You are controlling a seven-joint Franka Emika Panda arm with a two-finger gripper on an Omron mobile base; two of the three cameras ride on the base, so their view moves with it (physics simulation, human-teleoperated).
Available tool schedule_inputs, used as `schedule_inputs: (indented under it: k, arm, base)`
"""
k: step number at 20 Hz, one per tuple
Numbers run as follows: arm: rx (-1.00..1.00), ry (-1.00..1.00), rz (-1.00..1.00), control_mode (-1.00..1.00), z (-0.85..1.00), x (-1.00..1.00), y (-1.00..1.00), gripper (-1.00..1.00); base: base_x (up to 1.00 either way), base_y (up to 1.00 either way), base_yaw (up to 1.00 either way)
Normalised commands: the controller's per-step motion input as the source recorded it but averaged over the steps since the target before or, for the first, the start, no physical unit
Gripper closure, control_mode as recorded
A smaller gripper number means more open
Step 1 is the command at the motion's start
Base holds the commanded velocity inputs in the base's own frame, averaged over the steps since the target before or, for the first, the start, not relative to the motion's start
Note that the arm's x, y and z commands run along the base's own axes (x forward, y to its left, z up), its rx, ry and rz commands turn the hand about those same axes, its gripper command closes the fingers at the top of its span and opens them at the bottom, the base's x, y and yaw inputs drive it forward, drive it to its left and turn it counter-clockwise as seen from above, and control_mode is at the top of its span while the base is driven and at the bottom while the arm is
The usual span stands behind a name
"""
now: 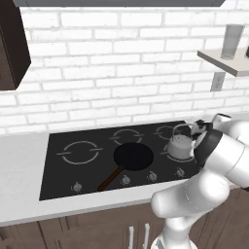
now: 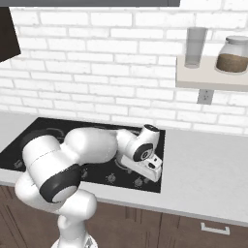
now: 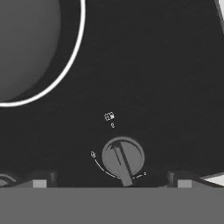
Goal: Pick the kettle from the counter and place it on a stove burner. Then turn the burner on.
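Kettle (image 1: pixel 180 144) on right burner, partly behind arm, fingers (image 3: pixel 39 183) spread wide, straddling knob (image 3: pixel 123 158).

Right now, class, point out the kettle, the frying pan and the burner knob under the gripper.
kettle (image 1: pixel 180 145), left base view, on its silver body.
frying pan (image 1: pixel 133 156), left base view, middle of its black bowl.
knob (image 3: pixel 123 158), hand view, on its round face.
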Motion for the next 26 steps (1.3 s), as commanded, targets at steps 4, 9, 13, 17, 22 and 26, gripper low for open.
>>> schedule_inputs:
  k: [4, 9, 13, 17, 22, 26]
  arm:
    - [-0.03, -0.07, 0.11, -1.0, -0.42, 0.0, -0.05, -1.0]
    - [-0.01, -0.05, 0.06, -1.0, -0.2, 0.0, -0.01, -1.0]
    - [0.0, -0.07, 0.01, -1.0, -0.06, 0.0, 0.0, -1.0]
    - [0.0, -0.04, 0.0, -1.0, -0.01, 0.0, 0.0, 1.0]
    - [0.0, 0.0, 0.0, -1.0, 0.0, 0.0, 0.0, 1.0]
    - [0.0, 0.0, 0.0, -1.0, 0.0, 0.0, 0.0, 1.0]
  base:
    - [0.0, 0.0, 0.0]
    - [0.0, 0.0, 0.0]
    - [0.0, 0.0, 0.0]
    - [0.0, 0.0, 0.0]
    - [0.0, 0.0, 0.0]
    - [0.0, 0.0, 0.0]
